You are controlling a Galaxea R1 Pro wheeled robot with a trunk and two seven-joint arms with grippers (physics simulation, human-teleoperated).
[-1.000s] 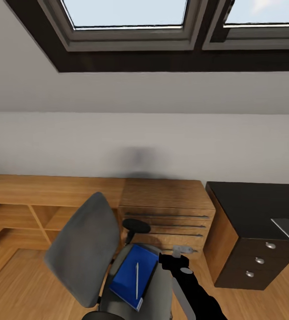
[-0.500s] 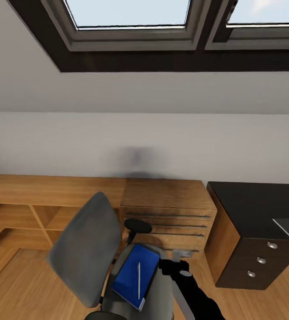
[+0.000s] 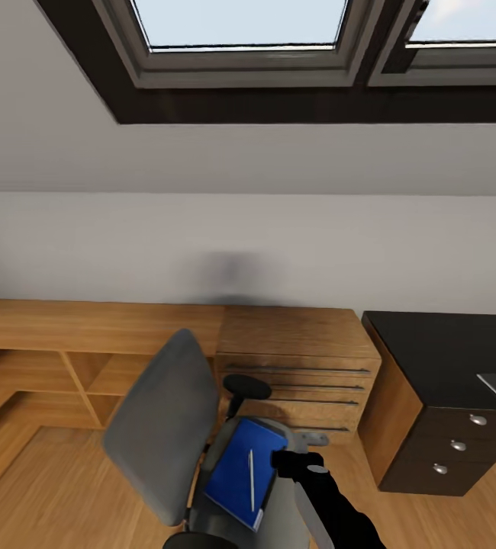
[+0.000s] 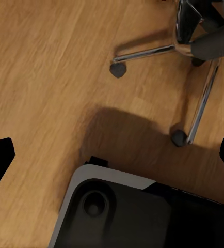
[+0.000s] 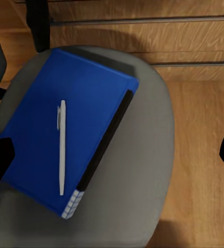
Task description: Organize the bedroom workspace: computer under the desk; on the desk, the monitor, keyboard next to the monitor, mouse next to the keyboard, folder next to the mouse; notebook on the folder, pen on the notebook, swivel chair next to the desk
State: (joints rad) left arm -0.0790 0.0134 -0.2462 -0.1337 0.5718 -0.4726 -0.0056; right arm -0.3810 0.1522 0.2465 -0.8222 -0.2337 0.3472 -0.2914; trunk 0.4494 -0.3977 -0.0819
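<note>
Pen (image 5: pixel 62 146) rests loose on the blue notebook (image 5: pixel 55 129) stacked on the swivel chair (image 5: pixel 143 175) seat; the right gripper (image 5: pixel 112 155) hangs above, fingers spread wide and empty. A careless grab could roll the pen off.

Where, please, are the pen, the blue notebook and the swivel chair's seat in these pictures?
pen (image 5: pixel 62 147): right wrist view, middle of its white barrel.
blue notebook (image 5: pixel 34 129): right wrist view, bare blue cover beside the pen.
swivel chair (image 5: pixel 143 170): right wrist view, bare grey seat cushion beside the notebook.
</note>
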